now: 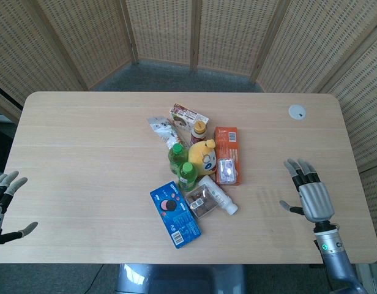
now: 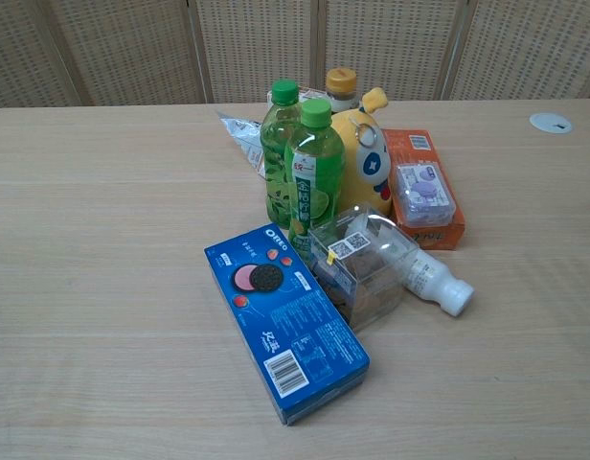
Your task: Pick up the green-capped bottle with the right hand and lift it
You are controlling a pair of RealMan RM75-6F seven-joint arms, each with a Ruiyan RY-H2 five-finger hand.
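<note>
Two green-capped bottles stand upright side by side in the middle of the table: the nearer one (image 1: 187, 175) (image 2: 314, 177) and one just behind it (image 1: 176, 157) (image 2: 280, 153). My right hand (image 1: 311, 193) hovers over the table's right side, well to the right of the bottles, fingers spread and empty. At the left edge of the head view my left hand (image 1: 3, 205) is open too, holding nothing. Neither hand shows in the chest view.
Around the bottles lie a blue Oreo box (image 1: 175, 215) (image 2: 285, 318), a clear plastic box (image 2: 362, 261), a white bottle lying on its side (image 1: 220, 196), a yellow plush toy (image 1: 203, 156), an orange box (image 1: 226, 155) and snack packets. A white disc (image 1: 297, 111) sits far right.
</note>
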